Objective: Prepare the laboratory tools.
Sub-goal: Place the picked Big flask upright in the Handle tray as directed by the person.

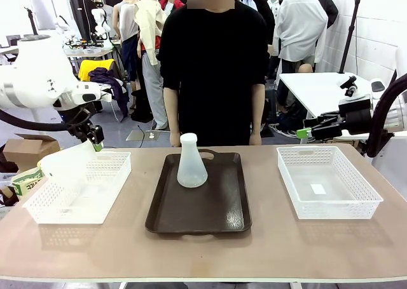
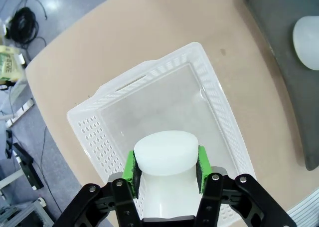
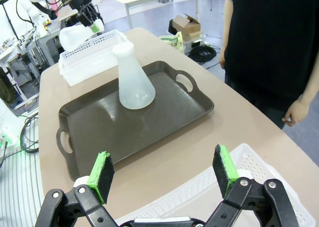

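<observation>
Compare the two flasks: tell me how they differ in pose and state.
1. The flask on the tray stands upright; the flask in the left hand lies tilted, nearly on its side.
2. The flask on the tray rests free on the dark tray, untouched; the other is clamped at its neck by the left hand, over the left white basket.
Both are frosted, translucent white and conical.

No legible text, label, brand, number or sign is seen; print on a green-and-white package (image 1: pixel 25 182) by the table's left edge cannot be read.
</observation>
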You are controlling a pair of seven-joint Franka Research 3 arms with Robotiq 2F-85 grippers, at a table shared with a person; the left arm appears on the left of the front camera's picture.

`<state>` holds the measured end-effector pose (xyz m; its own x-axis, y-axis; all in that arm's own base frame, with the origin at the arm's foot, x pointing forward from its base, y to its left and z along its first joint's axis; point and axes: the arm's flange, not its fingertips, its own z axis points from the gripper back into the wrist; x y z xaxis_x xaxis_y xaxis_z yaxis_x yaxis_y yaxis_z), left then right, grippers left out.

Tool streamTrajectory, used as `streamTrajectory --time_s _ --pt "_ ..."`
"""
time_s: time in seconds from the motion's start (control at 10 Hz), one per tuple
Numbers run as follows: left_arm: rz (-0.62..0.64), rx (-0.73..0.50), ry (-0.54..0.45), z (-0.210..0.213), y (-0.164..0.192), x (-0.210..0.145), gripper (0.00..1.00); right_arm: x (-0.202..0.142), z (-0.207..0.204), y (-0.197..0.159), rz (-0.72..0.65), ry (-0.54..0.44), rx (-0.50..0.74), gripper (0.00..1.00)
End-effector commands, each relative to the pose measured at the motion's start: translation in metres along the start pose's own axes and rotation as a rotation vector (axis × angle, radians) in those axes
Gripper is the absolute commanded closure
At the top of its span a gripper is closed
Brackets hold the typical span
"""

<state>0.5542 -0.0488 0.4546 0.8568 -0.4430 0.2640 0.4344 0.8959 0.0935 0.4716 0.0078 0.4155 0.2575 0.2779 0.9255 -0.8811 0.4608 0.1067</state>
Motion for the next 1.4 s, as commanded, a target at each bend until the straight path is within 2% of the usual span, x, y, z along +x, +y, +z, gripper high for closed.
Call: streamTrajectory --time_s 0.0,0.3,0.6,0.8,1.0,1.3 --pt "-0.041 -0.018 -0.05 0.027 0.002 -0.018 1.0 -0.001 0.001 0.001 -0.011 0.017 0.006 0.0" --pt "-0.044 -0.058 -0.212 0.075 0.006 -0.035 1.0 -0.001 0.001 0.001 -0.011 0.017 0.006 0.0" --pt "-0.049 -0.08 -0.334 0.102 0.008 -0.049 1.0 -0.001 0.001 0.001 -0.011 0.017 0.006 0.0" --pt "-0.056 -0.101 -0.354 0.107 0.008 -0.049 1.0 -0.001 0.001 0.001 -0.011 0.017 0.006 0.0" --pt "-0.029 -0.068 -0.316 0.113 0.007 -0.044 1.0 -0.001 0.001 0.001 -0.011 0.017 0.006 0.0" --pt "-0.029 -0.068 -0.316 0.113 0.007 -0.044 1.0 -0.001 0.001 0.001 -0.011 0.017 0.006 0.0"
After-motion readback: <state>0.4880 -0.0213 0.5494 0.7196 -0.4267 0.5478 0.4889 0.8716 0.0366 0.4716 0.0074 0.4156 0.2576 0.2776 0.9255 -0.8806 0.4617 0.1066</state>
